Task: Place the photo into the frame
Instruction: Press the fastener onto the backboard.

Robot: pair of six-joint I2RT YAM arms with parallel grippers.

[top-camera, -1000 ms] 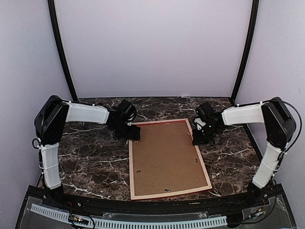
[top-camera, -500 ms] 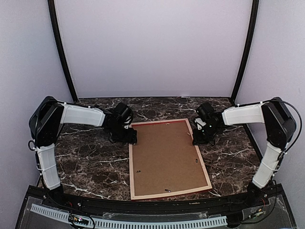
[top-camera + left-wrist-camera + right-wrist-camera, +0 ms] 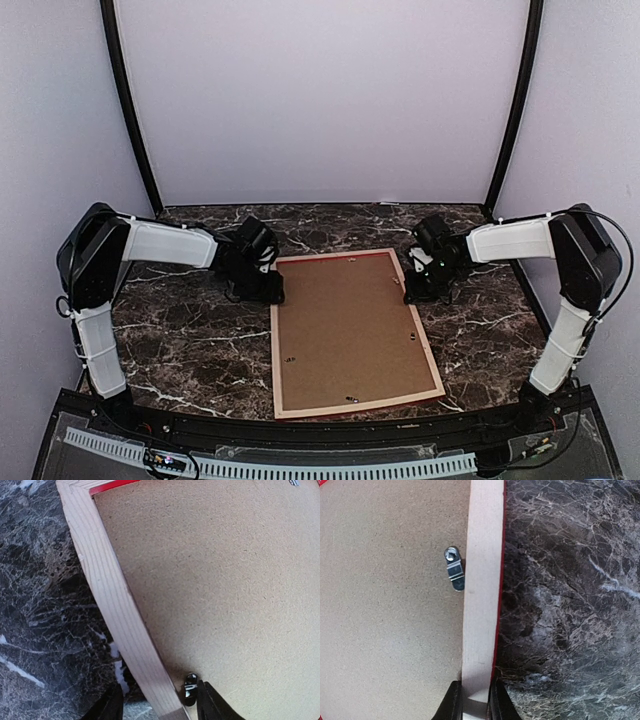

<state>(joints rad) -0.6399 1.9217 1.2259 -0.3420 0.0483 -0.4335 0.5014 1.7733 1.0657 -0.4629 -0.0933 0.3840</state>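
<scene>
Dark veined marble table (image 3: 180, 340) sits under pale lilac walls (image 3: 320, 100). At the centre lies the frame (image 3: 276, 350), face down with its pale wood back up and its long rails running from 12 to 6 o'clock. A brown backing board (image 3: 350, 330) fills it, and a thin red edge shows at the 12 o'clock end.

The left gripper (image 3: 270, 290) hangs low at the frame's 10 o'clock side. Its fingers (image 3: 111, 706) stand open wider than the rail, one over the marble and one over the board, with daylight on both sides of the wood. A small metal clip (image 3: 190, 686) lies just beside the inner finger. Compared with a second ago, this gripper has slid a little toward 6 o'clock and its elbow has swung outward.

The right gripper (image 3: 412, 293) is at the frame's 2 o'clock side. Its fingers (image 3: 452, 702) are closed against both sides of the rail, near a silver turn clip (image 3: 454, 568). That arm and the frame sit where they were.
</scene>
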